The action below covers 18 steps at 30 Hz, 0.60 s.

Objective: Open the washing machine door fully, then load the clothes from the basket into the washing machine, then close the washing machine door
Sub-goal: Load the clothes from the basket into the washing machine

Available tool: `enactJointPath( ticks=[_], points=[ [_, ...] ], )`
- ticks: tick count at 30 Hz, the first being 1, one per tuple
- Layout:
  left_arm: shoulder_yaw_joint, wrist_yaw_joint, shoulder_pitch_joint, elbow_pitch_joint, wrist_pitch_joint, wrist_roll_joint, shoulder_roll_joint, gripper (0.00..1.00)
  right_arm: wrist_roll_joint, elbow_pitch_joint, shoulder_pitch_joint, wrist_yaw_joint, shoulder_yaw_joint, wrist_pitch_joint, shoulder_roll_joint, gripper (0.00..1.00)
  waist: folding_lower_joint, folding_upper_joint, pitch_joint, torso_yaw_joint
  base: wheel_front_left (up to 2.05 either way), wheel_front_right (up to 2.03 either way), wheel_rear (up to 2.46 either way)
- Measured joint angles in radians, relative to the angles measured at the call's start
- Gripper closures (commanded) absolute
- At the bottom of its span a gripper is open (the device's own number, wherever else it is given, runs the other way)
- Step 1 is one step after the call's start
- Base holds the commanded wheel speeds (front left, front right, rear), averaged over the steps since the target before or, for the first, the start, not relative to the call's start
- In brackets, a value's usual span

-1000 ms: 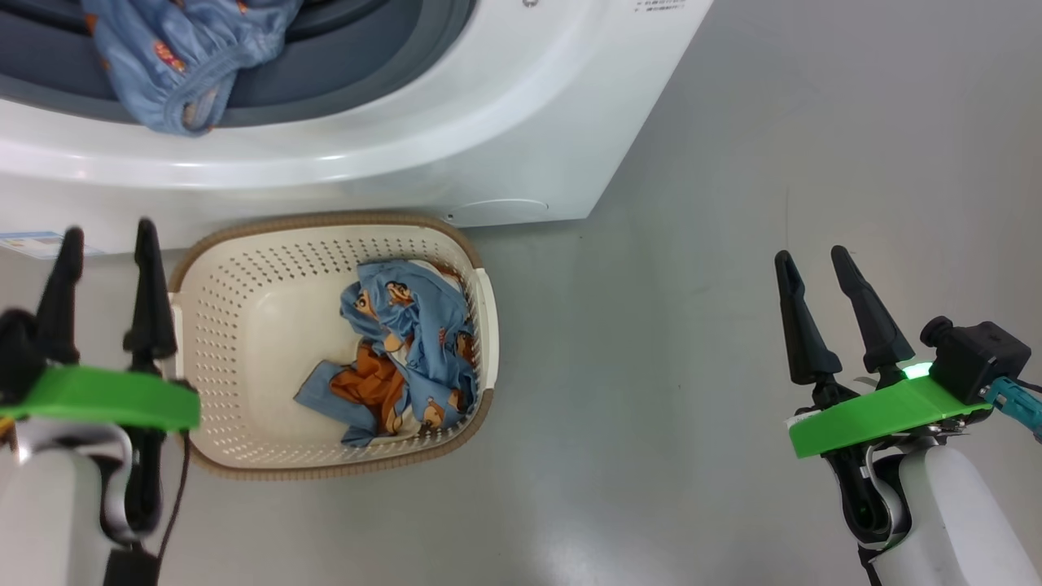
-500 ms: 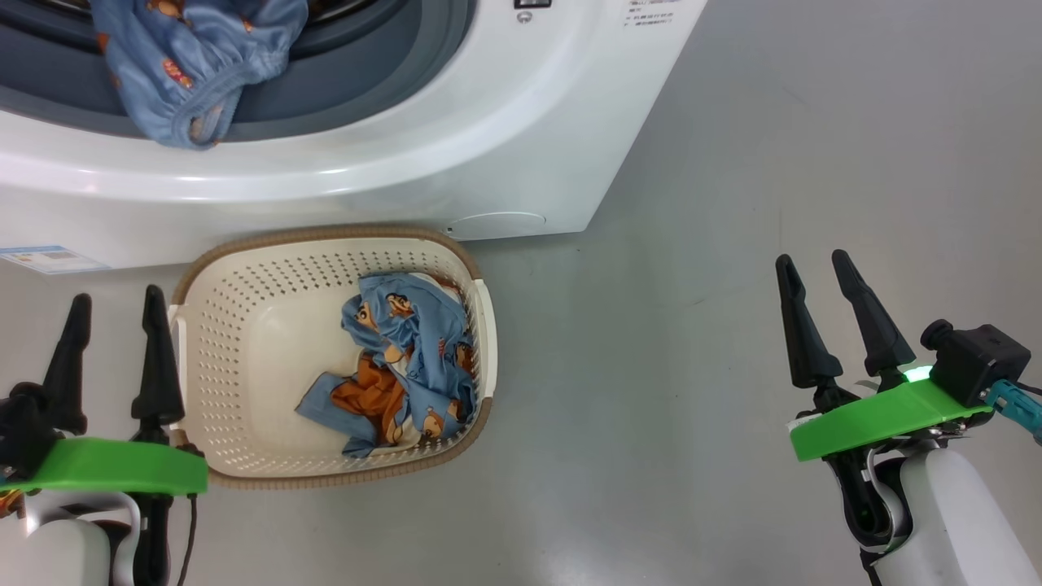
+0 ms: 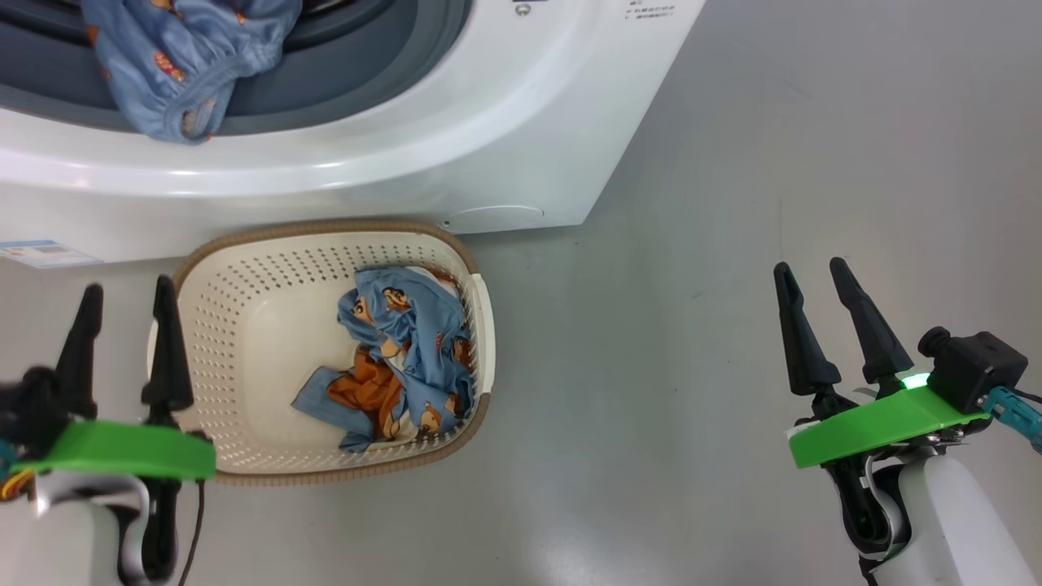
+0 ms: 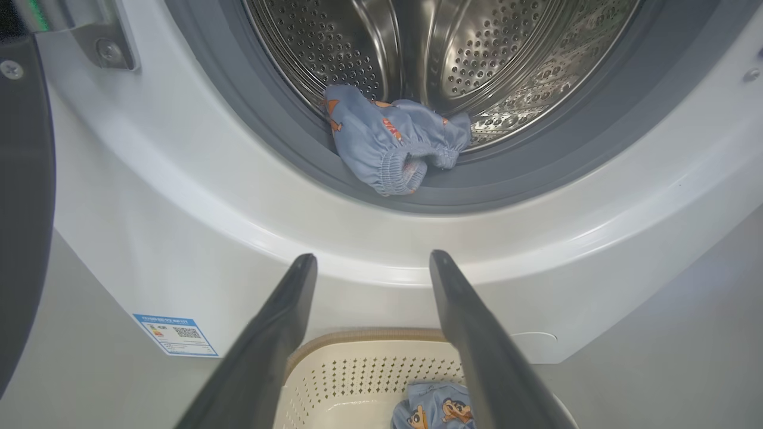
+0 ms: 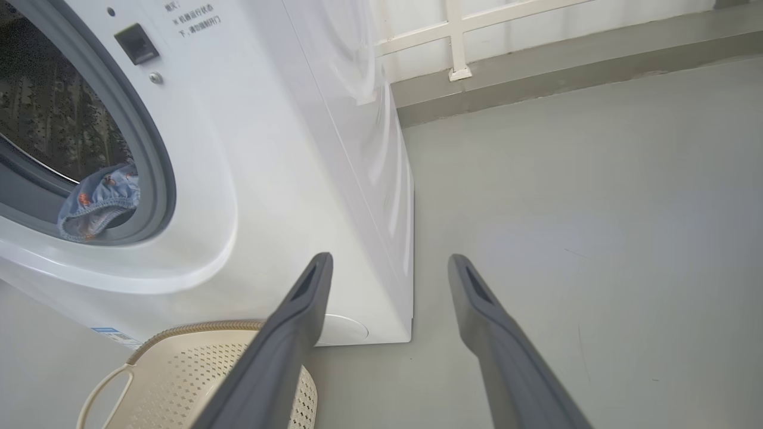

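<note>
Down at the lower left of the head view, the left end effector (image 3: 129,286) stands on its pale forearm with both dark fingers pointing up the frame. They are spread apart and hold nothing. Its right finger overlaps the left rim of the basket (image 3: 244,260); I can't tell whether it touches. At the far left of the left wrist view, a dark strip looks like the edge of the washing machine door (image 4: 24,208), swung wide.

The basket sits on the grey floor (image 3: 733,163) against the foot of the washing machine (image 3: 456,122). Most of the clothes (image 3: 407,342) lie bunched in its right half. One blue garment (image 3: 179,73) is draped over the grey rubber seal (image 4: 286,137), half in the steel drum (image 4: 477,59). A small blue label (image 3: 41,252) sits low on the machine's front, at the left edge of the frame.

At the lower right, well clear of the basket, the right end effector (image 3: 810,266) is also upright over bare floor. Its fingers lean slightly left, parted and empty.

Against a second ago, the left end effector has dropped lower in the frame, from level with the label to beside the basket, and it has edged right. The right one has barely shifted. The clothes lie as they did.
</note>
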Motion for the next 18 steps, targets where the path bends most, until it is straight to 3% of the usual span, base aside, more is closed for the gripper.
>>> enactJointPath(
  ticks=[18],
  points=[
    [-0.102, 0.0, -0.318, 0.235, 0.0, -0.039, 0.063, 0.0, 0.0, -0.012, -0.029, 0.0, 0.019, 0.0, 0.029, 0.0, 0.0, 0.0, 0.082, -0.021, 0.0, 0.0, 0.0]
  ],
)
